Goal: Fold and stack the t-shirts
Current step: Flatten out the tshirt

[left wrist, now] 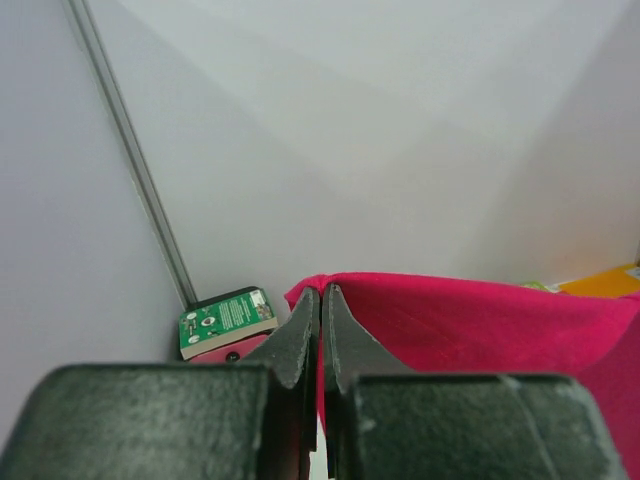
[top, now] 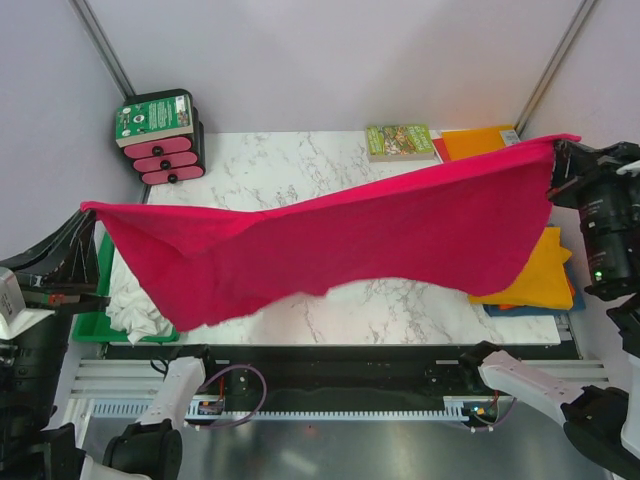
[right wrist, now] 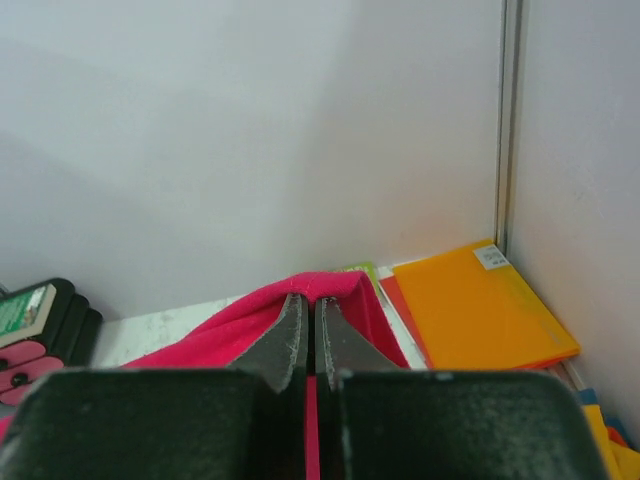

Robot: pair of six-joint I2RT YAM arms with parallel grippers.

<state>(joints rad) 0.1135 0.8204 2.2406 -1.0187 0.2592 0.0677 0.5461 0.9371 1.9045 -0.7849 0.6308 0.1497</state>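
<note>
A crimson t-shirt (top: 400, 230), an orange t-shirt (top: 545, 275), a grey-veined white table (top: 300, 170).

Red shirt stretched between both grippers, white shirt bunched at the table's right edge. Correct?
Not quite: the white shirt is bunched at the left edge, per the top view. The red shirt does hang stretched between left gripper and right gripper.

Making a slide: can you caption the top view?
Left gripper and right gripper hold the red shirt spread in the air over the table.
</note>
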